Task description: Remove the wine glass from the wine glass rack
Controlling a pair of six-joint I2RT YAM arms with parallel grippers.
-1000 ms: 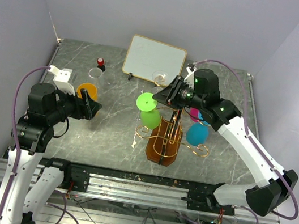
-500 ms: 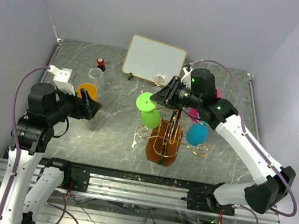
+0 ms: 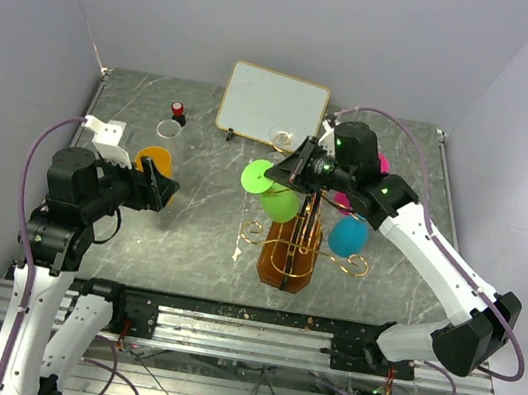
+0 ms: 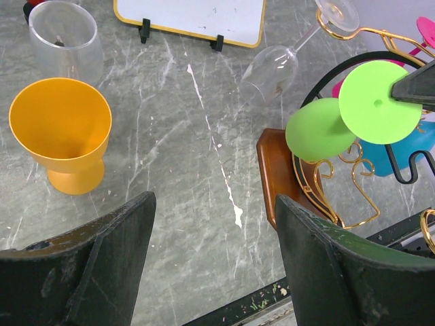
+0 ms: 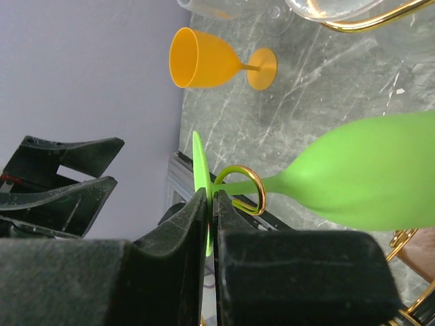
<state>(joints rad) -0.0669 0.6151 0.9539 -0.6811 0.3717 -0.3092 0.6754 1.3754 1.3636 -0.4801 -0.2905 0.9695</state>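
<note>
The right tool (image 5: pixel 209 198) pinched the thin foot of the green glass (image 5: pixel 367 180), at 11 o'clock of the rack (image 3: pixel 287 254); it seemed light, stiff, slippery. The left tool (image 4: pixel 212 227) stood open, empty.

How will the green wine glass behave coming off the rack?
Probably light and rigid: the green wine glass looks like opaque plastic. The right gripper pinches only its thin foot, so the bowl may swing or slip. Its stem passes through a gold scroll of the wine glass rack, so it could snag.
</note>
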